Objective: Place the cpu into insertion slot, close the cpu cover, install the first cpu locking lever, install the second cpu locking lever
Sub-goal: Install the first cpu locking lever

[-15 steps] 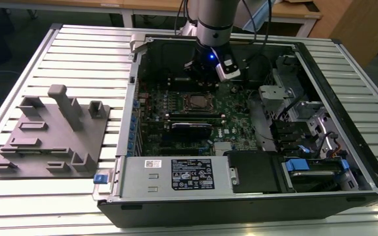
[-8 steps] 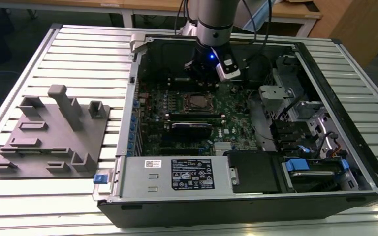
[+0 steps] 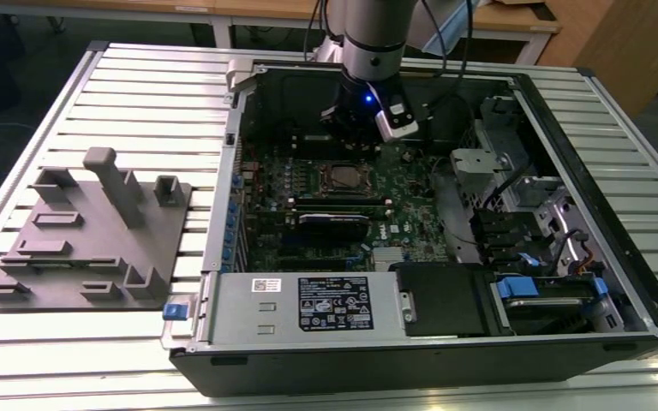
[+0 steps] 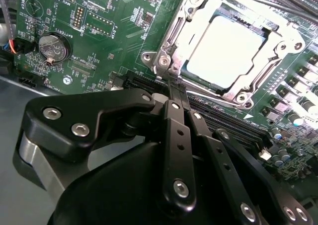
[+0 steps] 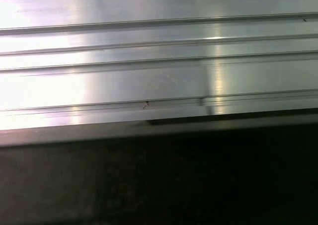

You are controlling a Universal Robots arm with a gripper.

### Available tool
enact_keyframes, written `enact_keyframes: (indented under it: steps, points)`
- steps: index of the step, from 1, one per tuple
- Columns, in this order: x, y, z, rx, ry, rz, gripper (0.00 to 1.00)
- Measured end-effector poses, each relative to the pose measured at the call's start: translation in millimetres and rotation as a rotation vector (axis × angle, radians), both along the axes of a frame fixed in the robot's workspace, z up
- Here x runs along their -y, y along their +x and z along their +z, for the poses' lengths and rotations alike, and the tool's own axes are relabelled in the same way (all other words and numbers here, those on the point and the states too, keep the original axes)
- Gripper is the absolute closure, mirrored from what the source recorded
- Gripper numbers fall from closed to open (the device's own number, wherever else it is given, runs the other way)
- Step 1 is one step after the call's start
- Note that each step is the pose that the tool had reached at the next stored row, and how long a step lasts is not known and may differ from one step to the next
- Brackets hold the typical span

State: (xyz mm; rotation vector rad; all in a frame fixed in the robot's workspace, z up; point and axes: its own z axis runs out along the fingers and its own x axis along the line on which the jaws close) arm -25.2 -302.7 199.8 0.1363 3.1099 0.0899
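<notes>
The gripper (image 4: 174, 86) has its two black fingers (image 4: 179, 135) pressed together with nothing between them, the tips down at the near edge of the socket's metal frame in the second wrist view. In the exterior view the gripper (image 3: 358, 128) hangs inside the open computer case (image 3: 603, 282), over the far part of the green circuit board (image 3: 403, 201), just beyond the socket.

The cpu (image 4: 226, 48) lies flat in the insertion slot (image 4: 198, 73) (its pale metal top catches the light). The cpu cover (image 4: 258, 81) is folded down around it, its square cut-out framing the chip. In the exterior view the slot (image 3: 341, 177) sits near the middle of the board, with a long black card (image 3: 331, 221) nearer the camera and a power supply box (image 3: 306, 310) at the case's near edge.

A round coin battery (image 4: 53, 47) sits on the board well apart from the socket. On the exterior view's left, a grey fixture plate (image 3: 83, 235) rests on the ribbed metal table (image 3: 134, 103), beside the case. The first wrist view looks across the table's bright ribs (image 5: 159, 71).
</notes>
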Motion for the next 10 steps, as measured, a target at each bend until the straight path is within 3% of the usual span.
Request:
enact_keyframes:
  steps: [10]
  points:
    - [0.0, 0.2, -0.6, 0.0001, -0.0066, -0.003, 0.90]
